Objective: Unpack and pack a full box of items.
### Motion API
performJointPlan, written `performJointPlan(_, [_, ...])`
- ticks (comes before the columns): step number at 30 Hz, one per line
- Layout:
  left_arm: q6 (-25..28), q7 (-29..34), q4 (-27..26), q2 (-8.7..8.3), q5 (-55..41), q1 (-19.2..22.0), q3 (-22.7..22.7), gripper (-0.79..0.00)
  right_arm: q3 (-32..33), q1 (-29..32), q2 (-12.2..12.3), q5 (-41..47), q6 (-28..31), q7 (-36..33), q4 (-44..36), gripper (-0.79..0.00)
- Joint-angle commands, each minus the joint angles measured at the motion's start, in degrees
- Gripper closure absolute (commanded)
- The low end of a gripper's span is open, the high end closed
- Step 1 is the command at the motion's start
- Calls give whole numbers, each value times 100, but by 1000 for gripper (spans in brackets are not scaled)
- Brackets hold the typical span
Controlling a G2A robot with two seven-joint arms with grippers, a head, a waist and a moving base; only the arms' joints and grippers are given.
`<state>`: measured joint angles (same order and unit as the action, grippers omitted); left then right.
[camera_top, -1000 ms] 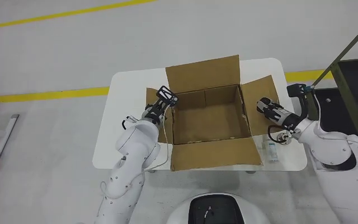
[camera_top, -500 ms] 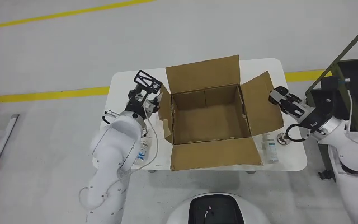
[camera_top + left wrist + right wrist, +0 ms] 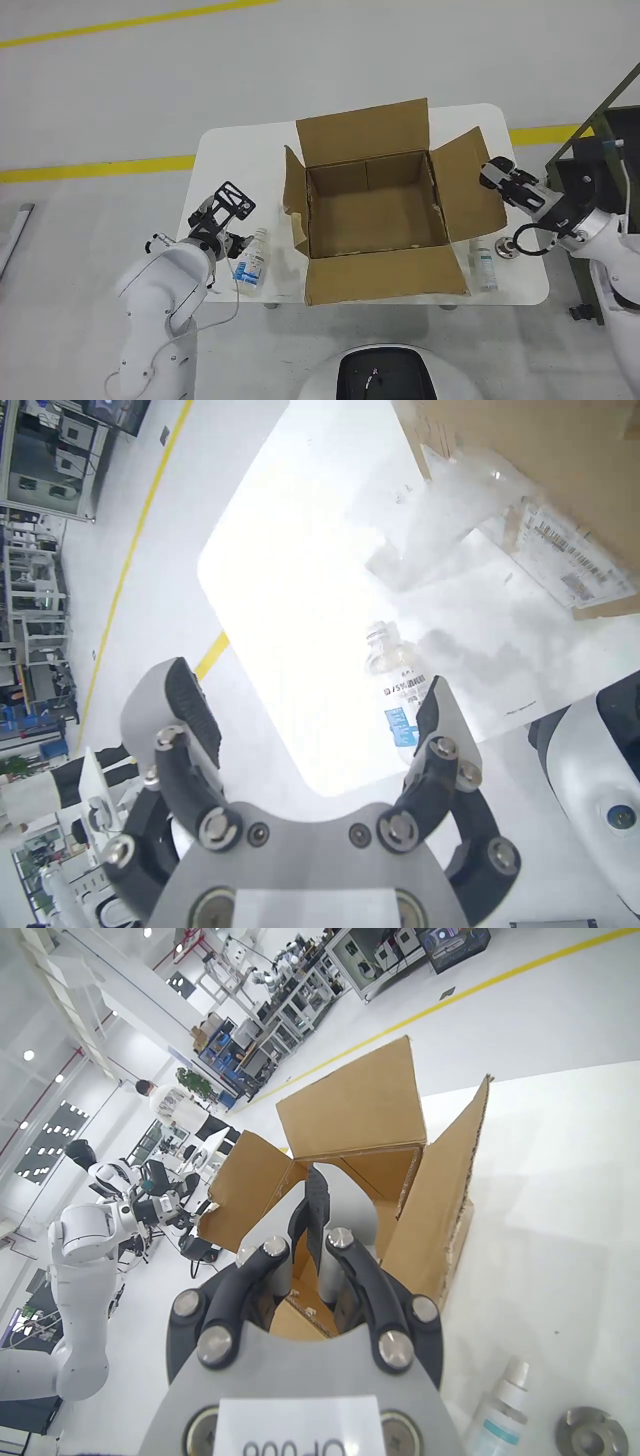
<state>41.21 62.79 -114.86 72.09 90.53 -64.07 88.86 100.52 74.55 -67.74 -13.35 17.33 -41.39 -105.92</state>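
An open cardboard box point(image 3: 370, 210) stands mid-table, flaps spread, its inside looking empty. A clear bottle with a blue label point(image 3: 250, 262) lies on the table left of the box. My left gripper point(image 3: 230, 200) hovers open over the table's left part, apart from the box; in the left wrist view the bottle point(image 3: 397, 700) lies just beside one finger point(image 3: 440, 720) of the left gripper point(image 3: 310, 700). My right gripper point(image 3: 497, 173) is shut with nothing in it, beside the box's right flap point(image 3: 440, 1188); its tips point(image 3: 317, 1188) point toward the box point(image 3: 350, 1128).
A small spray bottle point(image 3: 484, 268) and a round metal piece point(image 3: 505, 247) rest on the white table point(image 3: 230, 150) near its right front corner; the right wrist view shows the spray bottle point(image 3: 502, 1413) and the metal piece point(image 3: 592, 1430). A dark frame point(image 3: 600, 130) stands right of the table.
My left arm drew back from the box's left flap toward the table's left front, uncovering the bottle. My right gripper pulled away to the right, and the right flap stands higher.
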Motion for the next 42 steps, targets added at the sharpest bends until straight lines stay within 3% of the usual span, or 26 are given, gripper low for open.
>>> performJointPlan(1, [-8, -14, -4, 1, -6, 5, -2, -785, -38, -26, 12, -50, -8, 1, 15, 0])
performJointPlan(10, [-8, -14, -4, 1, -6, 5, -2, -785, -172, -53, 60, -174, -92, 79, 46, 0])
performJointPlan(13, [-260, -164, 288, 6, -309, -149, 37, -785, -199, -65, 76, -168, -87, 90, 66, 0])
performJointPlan(15, [-544, 45, 627, 18, -904, -178, 164, -785, -219, -64, 85, -163, -68, 124, 81, 0])
performJointPlan(17, [-1042, 602, 1083, 44, -2217, -96, 369, -785, -251, -47, 96, -176, -48, 146, 97, 0])
performJointPlan(22, [-1408, 1368, 1634, 7, -3495, 108, 557, -785, -291, -22, 119, -176, -77, 145, 121, 0])
performJointPlan(27, [-1448, 1473, 2255, -73, -3518, 190, 404, -785, -314, -27, 147, -122, -64, 116, 160, 0])
performJointPlan(31, [-1380, 956, 2749, -133, -2368, 229, 149, -785, -362, -35, 166, -97, -56, 99, 199, 0])
performJointPlan(42, [-1395, 179, 3604, -220, -1943, 479, -21, -785, -373, -9, 225, -71, -61, 108, 216, 0])
